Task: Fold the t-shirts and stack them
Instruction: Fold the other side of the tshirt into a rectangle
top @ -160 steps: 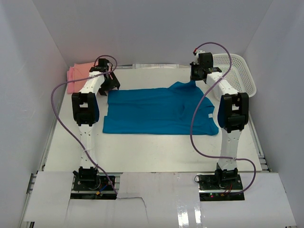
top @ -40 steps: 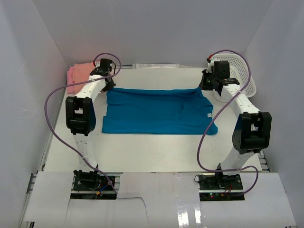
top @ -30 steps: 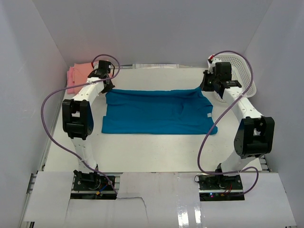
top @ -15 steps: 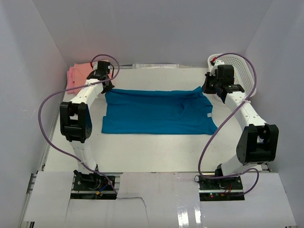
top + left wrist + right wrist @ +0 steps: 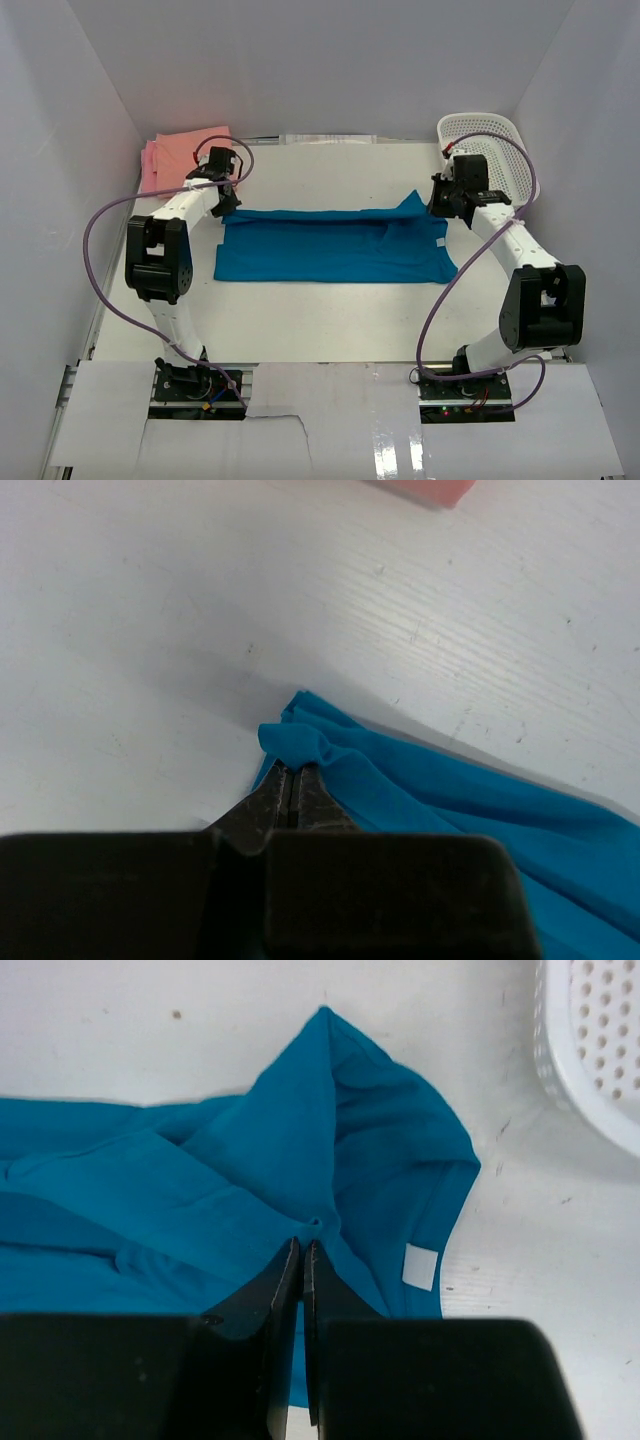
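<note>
L jaws & R jaws each shut on teal tee [image 5: 330, 255] far corners, mid-frame; folded tees [image 5: 185, 150] upper left.

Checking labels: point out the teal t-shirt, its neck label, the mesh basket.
teal t-shirt [image 5: 320, 250]: top view, middle of cloth.
neck label [image 5: 420, 1266]: right wrist view, label's centre.
mesh basket [image 5: 500, 135]: top view, bare mesh inside.

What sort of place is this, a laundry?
Likely a robot test booth, not a laundry: plain white walls enclose a table, and a left arm and right arm bolted to it hold a teal t-shirt.
</note>
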Robot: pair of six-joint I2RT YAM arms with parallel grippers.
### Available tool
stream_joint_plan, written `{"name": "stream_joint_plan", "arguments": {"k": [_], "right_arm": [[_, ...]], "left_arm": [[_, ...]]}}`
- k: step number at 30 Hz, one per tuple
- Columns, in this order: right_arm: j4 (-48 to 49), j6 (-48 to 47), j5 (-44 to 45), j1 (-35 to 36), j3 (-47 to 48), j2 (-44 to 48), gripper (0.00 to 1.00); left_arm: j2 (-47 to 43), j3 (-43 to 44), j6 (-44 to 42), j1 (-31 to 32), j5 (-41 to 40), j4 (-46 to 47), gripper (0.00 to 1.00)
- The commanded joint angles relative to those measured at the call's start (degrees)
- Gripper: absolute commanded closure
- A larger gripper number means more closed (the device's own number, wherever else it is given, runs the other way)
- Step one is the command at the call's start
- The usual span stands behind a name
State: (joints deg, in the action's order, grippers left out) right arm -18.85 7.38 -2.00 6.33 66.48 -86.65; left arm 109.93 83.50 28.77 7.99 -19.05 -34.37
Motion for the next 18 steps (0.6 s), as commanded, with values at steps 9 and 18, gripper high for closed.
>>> {"name": "stream_joint_plan", "arguments": {"k": [9, 18], "right_arm": [[-4.8, 3.3, 7.5, -0.4, -9.9, 2.7, 0.92], [-7.1, 3.3, 8.5, -0.4, -11.7, 2.5, 0.78]], "left_arm": [[-5.8, -2.3, -0.2, 4.1, -5.6, -0.7, 1.00], [-6.3, -6.2, 2.3, 5.5, -7.3, -7.4, 0.63]]}}
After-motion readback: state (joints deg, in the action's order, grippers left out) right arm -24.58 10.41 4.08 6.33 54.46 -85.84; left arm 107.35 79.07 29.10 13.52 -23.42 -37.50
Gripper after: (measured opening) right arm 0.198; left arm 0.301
